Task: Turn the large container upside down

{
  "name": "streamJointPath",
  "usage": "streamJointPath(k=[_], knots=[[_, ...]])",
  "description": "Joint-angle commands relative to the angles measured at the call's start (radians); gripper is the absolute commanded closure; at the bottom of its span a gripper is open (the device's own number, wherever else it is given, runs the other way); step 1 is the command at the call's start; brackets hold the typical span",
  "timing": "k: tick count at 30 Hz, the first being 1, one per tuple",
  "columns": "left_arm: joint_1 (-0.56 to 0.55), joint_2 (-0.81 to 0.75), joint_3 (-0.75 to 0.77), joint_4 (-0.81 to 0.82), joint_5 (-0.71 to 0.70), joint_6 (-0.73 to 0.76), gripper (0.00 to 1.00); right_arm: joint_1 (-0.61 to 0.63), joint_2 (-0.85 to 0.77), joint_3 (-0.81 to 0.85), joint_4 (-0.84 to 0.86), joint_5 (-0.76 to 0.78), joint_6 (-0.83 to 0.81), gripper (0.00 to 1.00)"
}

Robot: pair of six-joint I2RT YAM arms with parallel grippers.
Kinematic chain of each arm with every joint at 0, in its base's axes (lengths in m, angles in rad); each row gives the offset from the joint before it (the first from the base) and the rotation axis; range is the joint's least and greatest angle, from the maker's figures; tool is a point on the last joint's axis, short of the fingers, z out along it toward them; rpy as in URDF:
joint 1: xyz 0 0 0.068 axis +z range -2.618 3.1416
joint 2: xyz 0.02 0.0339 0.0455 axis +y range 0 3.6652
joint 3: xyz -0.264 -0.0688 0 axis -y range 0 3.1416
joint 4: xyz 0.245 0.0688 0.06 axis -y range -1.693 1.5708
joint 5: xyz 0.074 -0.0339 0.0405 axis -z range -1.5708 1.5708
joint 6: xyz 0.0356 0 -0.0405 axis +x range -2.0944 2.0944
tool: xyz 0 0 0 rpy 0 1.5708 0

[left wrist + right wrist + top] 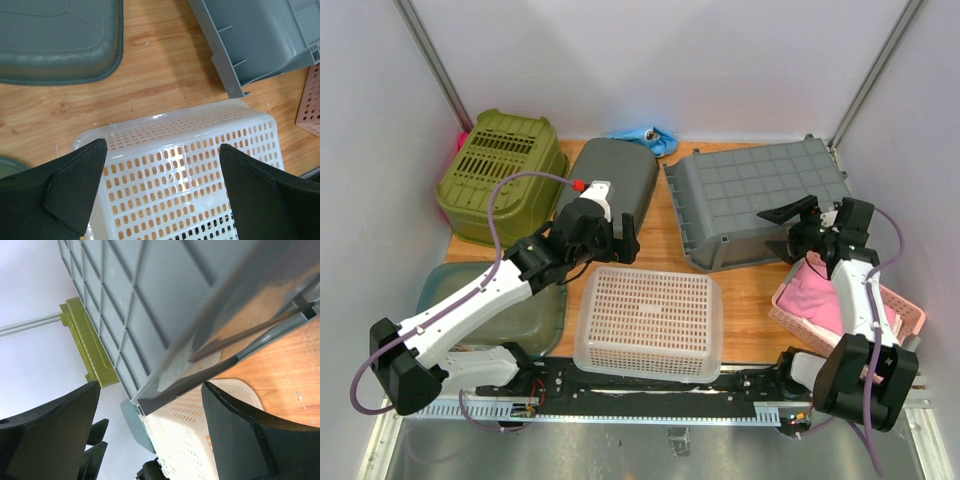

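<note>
The large grey container [760, 200] lay in the upper right of the top view, ribbed underside showing, apparently tipped. The right gripper [150, 385] stood wide open astride its rim, clamping nothing. The left gripper [162, 146] hung open and empty over the white basket [650, 320]. With the rim unclamped, I judged the container could slip and strike the pink basket [900, 310].
</note>
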Motion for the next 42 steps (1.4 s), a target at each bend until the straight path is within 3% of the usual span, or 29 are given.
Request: streamJointPath(k=[1, 7, 13, 21, 29, 34, 42], knots=[[-0.006, 0.006, 0.015, 0.035, 0.007, 0.01, 0.01, 0.007, 0.009, 0.05, -0.075, -0.034, -0.088, 0.16], [-0.006, -0.001, 0.031, 0.024, 0.004, 0.013, 0.01, 0.007, -0.03, 0.127, -0.148, -0.015, -0.176, 0.17], [-0.006, 0.005, 0.087, 0.007, -0.012, 0.021, 0.01, 0.01, -0.127, 0.292, -0.27, 0.0, -0.374, 0.18], [-0.006, 0.012, 0.173, -0.035, -0.098, 0.01, 0.01, 0.055, -0.338, 0.467, -0.406, 0.299, -0.714, 0.18], [-0.006, -0.125, 0.048, 0.064, -0.202, -0.035, 0.01, 0.056, -0.414, 0.349, -0.432, 0.652, -0.621, 0.15], [-0.006, -0.223, -0.071, 0.144, -0.195, -0.04, 0.01, 0.056, -0.415, 0.316, -0.432, 0.683, -0.603, 0.15], [-0.006, -0.253, -0.073, 0.144, -0.216, -0.034, 0.01, 0.056, -0.412, 0.336, -0.432, 0.717, -0.598, 0.16]])
